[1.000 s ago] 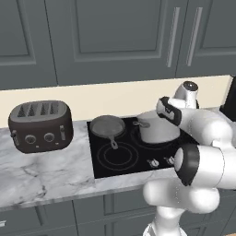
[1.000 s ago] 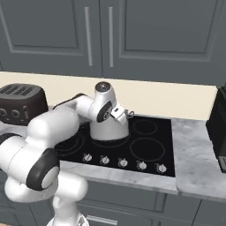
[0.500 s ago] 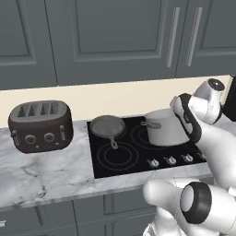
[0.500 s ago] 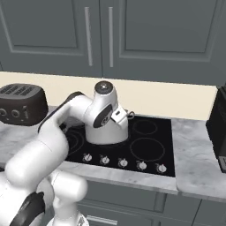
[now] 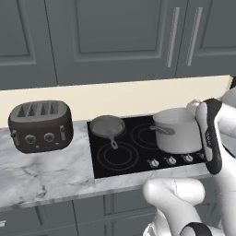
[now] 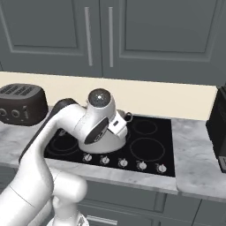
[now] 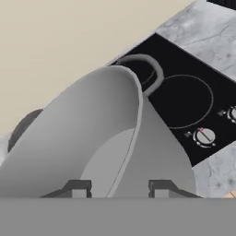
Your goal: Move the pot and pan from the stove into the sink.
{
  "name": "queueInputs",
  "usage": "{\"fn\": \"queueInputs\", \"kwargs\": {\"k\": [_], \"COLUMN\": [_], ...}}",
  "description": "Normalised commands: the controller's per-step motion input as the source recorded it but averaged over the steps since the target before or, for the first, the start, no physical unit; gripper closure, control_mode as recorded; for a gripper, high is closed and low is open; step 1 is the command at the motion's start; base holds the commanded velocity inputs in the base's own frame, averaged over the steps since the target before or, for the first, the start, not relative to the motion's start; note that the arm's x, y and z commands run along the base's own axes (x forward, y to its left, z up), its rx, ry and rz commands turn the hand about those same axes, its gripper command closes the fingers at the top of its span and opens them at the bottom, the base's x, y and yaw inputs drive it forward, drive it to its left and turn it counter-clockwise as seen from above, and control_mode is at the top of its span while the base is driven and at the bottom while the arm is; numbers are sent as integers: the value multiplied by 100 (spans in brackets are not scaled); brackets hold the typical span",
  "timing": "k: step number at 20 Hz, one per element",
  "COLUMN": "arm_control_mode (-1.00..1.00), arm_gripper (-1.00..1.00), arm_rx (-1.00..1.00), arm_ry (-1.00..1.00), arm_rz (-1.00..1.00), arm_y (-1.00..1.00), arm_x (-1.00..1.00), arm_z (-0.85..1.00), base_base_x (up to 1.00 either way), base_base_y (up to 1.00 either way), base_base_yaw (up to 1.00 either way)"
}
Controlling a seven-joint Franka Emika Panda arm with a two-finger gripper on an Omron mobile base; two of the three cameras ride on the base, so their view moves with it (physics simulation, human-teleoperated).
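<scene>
Tall cylindrical silver-grey metal pot point(image 5: 177, 130) upright on the right side of the flat black glass stove point(image 5: 120, 156), loop handle point(image 5: 163, 131) facing left in the left base view, open top. In the hand view the pot's point(image 7: 101, 138) rim runs between the two dark fingers point(image 7: 78, 188), one inside the wall, one outside; far loop handle point(image 7: 148, 69) visible past it. Small shallow dark grey round pan point(image 5: 108, 126) sits on the stove's back-left burner, short straight handle point(image 5: 112, 142) pointing toward the front. Pan and pot apart, not touching. Row of small silver knobs point(image 6: 123, 163) along the stove's front edge.
</scene>
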Motion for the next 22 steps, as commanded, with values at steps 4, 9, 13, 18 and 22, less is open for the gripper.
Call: {"fn": "queueInputs", "kwargs": {"k": [4,9,13,18,22], "arm_control_mode": [-100,-100,-100,-100,-100], "arm_gripper": [100,100,100,100,100], "arm_rx": [1,5,12,11,10], "arm_ry": [-15,-17,-19,-19,-18], "arm_rz": [12,16,15,16,18], "arm_y": [0,0,0,0,0], "arm_x": [-83,-68,-58,-44,-40], "arm_z": [22,6,21,56,30], "base_base_x": [0,0,0,0,0], "base_base_y": [0,0,0,0,0], "base_base_yaw": [0,0,0,0,0]}}
